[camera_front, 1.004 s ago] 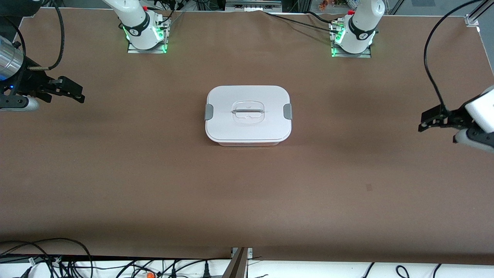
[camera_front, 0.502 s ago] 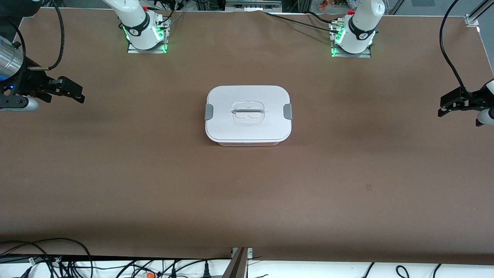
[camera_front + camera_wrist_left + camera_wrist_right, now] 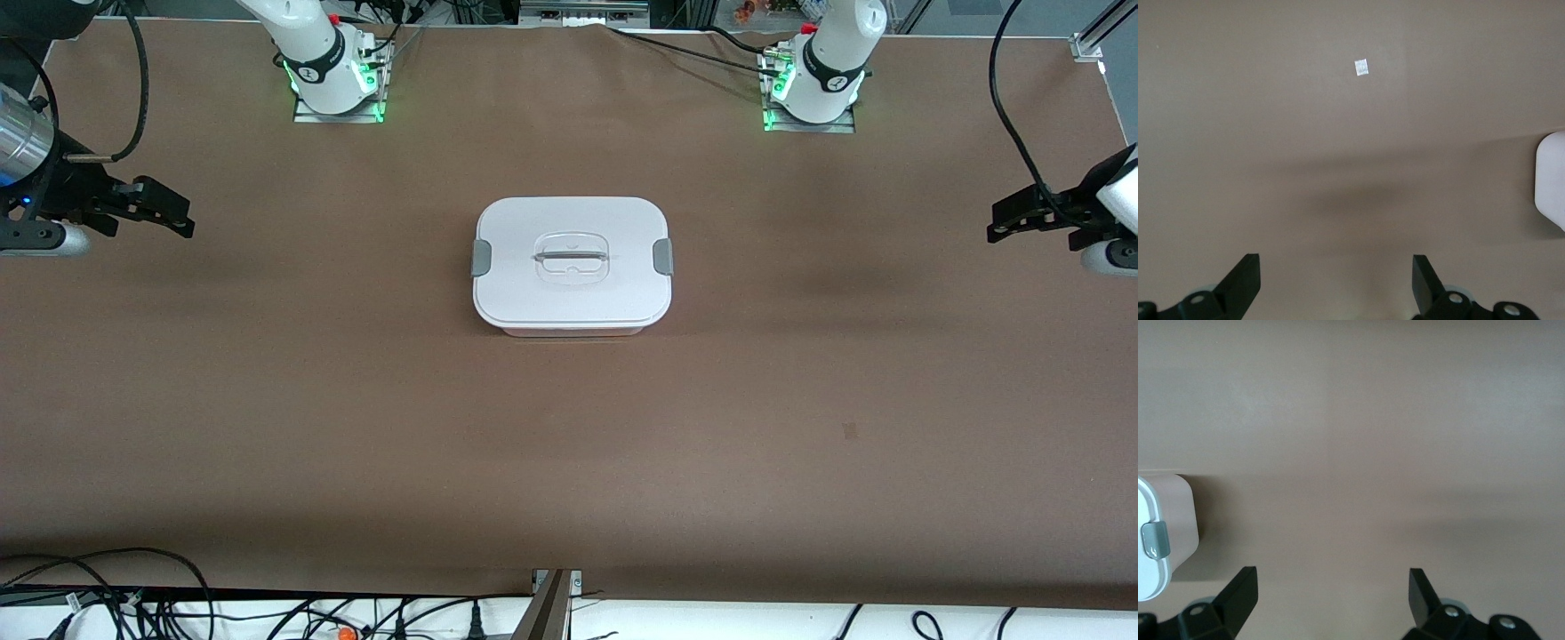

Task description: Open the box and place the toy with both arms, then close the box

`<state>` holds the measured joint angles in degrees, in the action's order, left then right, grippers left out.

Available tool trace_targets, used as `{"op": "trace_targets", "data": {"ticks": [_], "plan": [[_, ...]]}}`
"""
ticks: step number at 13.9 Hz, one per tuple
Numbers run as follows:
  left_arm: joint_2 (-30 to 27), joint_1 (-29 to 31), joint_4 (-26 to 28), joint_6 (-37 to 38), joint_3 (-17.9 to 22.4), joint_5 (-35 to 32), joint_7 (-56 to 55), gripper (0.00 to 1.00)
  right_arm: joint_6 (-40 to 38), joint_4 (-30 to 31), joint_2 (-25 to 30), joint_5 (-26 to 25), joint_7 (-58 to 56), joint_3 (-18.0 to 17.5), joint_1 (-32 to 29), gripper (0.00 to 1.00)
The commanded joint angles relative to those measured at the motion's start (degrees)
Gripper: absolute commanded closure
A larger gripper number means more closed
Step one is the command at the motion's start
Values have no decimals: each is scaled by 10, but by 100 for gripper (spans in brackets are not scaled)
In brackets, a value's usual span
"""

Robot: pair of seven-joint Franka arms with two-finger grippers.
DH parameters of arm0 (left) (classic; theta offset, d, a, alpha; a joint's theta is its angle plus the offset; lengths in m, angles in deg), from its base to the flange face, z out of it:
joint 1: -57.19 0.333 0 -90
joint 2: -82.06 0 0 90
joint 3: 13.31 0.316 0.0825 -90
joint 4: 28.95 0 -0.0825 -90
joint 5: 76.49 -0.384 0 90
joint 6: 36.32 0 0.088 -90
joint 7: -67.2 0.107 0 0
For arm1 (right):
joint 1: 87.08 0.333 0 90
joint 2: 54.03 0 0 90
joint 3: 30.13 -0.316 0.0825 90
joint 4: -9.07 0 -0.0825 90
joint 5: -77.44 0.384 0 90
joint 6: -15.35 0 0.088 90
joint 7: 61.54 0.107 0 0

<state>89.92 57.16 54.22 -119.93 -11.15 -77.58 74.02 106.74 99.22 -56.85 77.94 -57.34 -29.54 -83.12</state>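
Note:
The box [image 3: 572,265] stands at the middle of the brown table with its white lid on, grey clips [image 3: 481,258] at both short ends and a clear recessed handle [image 3: 571,257]. The toy is out of view. My left gripper [image 3: 996,222] hangs open and empty over the left arm's end of the table, well apart from the box. In the left wrist view it [image 3: 1336,280] is over bare table, with the box's edge [image 3: 1551,180] showing. My right gripper [image 3: 185,218] waits open and empty over the right arm's end. The right wrist view shows it [image 3: 1333,597] and the box's clip end [image 3: 1165,533].
The two arm bases [image 3: 338,84] [image 3: 813,89] stand along the table's edge farthest from the front camera. Cables [image 3: 107,587] lie past the table's nearest edge. A small dark mark [image 3: 850,432] is on the table; the left wrist view shows a small white square [image 3: 1361,67].
My left gripper has drawn back from the box toward its end of the table, then slightly in again. The right arm and the box have not moved.

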Motion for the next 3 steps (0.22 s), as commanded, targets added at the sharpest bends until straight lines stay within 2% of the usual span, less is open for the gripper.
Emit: {"op": "trace_targets", "data": {"ticks": [1,3], "plan": [[13,0,-9,4,-1,-6,-8,0,-6,-11,-5,-8,6,-2,-1,0],[13,-1,-8,4,-2,-7,-8,0,-6,-11,-5,-9,6,-2,-1,0]]}}
